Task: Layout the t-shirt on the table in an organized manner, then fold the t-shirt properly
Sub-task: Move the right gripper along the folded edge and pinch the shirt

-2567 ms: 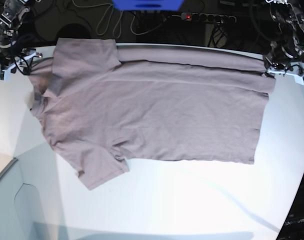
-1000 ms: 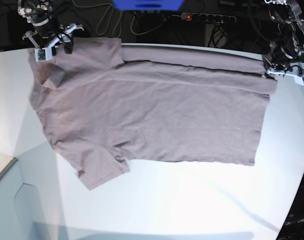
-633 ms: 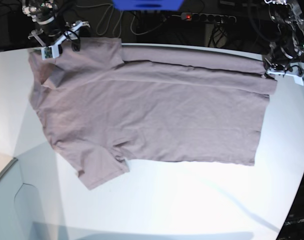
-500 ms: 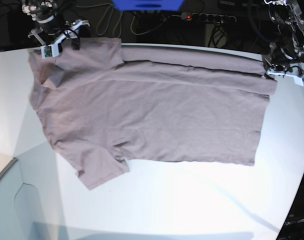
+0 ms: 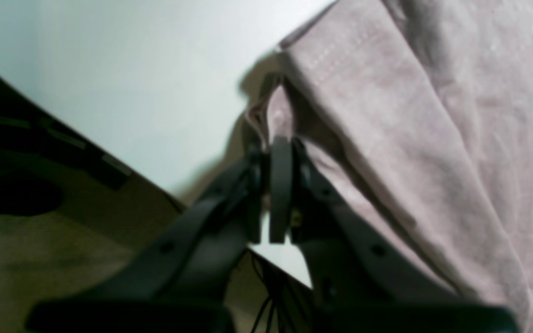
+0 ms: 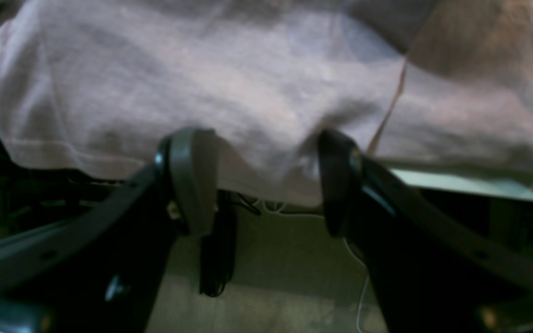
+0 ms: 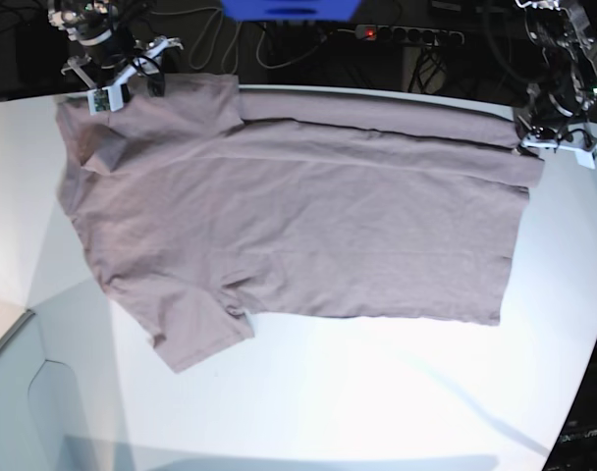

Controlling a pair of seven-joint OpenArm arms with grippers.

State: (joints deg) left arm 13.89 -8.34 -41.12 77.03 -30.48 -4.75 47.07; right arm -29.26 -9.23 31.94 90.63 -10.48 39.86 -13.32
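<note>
**Mauve-grey tee spread flat, both grippers at its far edge**

Cloth: plain dusty mauve-grey short-sleeved cotton t-shirt (image 7: 298, 226), soft weave with faint creases, stitched hems, no print, label or writing legible anywhere. It lies spread on the large smooth white table (image 7: 377, 392), neck end toward the base view's left, hem toward its right, far long side folded over into a narrow band along the table's curved back edge.

Base view, left: right gripper (image 7: 123, 81), black curved fingers, jaws spread wide at the far sleeve; in its wrist view the sleeve's hemmed edge (image 6: 164, 152) hangs over the table rim between the two fingers, neither visibly pressing it.

Base view, right: left gripper (image 5: 275, 155), jaws pressed together, pinching the folded hem corner of the t-shirt at the table's rim.

Open room: broad bare tabletop lies nearer the camera and to both sides; dark cables crowd behind the far edge.
</note>
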